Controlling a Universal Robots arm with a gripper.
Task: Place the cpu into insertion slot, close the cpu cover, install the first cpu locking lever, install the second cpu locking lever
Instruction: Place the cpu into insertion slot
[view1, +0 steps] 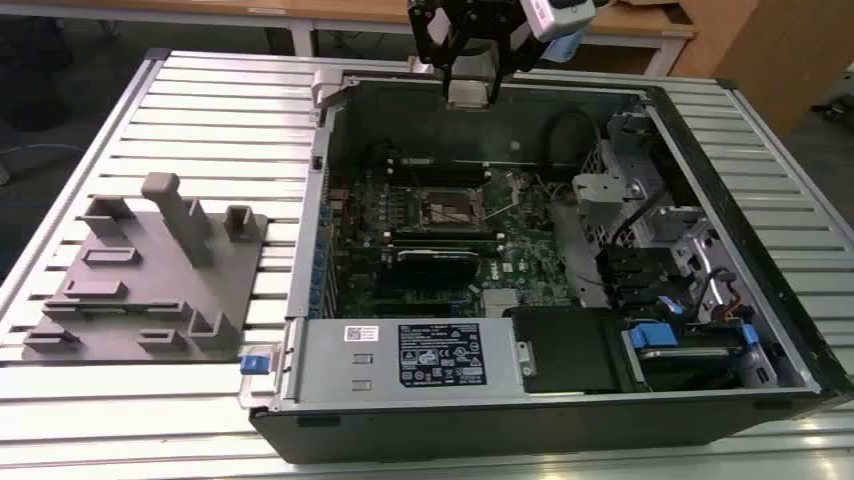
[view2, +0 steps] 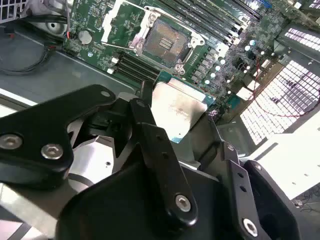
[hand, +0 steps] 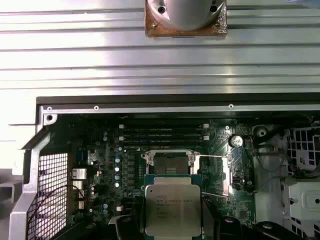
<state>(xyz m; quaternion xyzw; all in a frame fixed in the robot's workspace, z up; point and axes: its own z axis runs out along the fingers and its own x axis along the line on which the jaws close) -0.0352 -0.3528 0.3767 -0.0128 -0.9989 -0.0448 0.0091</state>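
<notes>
Above the far wall of the open computer case (view1: 400, 430), the gripper (view1: 467, 85) hangs with the cpu (view1: 467, 96) pinched at its tip. Its jaws are closed onto two opposite edges, with the chip's flat face level.

The insertion slot (view1: 454, 207) lies on the green board down inside the case. It is well apart from the chip and lower in the exterior view.

In the first wrist view the cpu (hand: 172, 210) sits just short of the insertion slot (hand: 170, 162). Its edges run roughly parallel to the rim — no marked twist between them.

- **Chip:** square, with a pale silver-grey metal top, fine print and a thin green border.
- **Slot:** dark, bare middle with a silvery rim.

In the second wrist view the cpu cover (view2: 110, 25) appears swung up — clear of the socket, as far as I can judge.
</notes>
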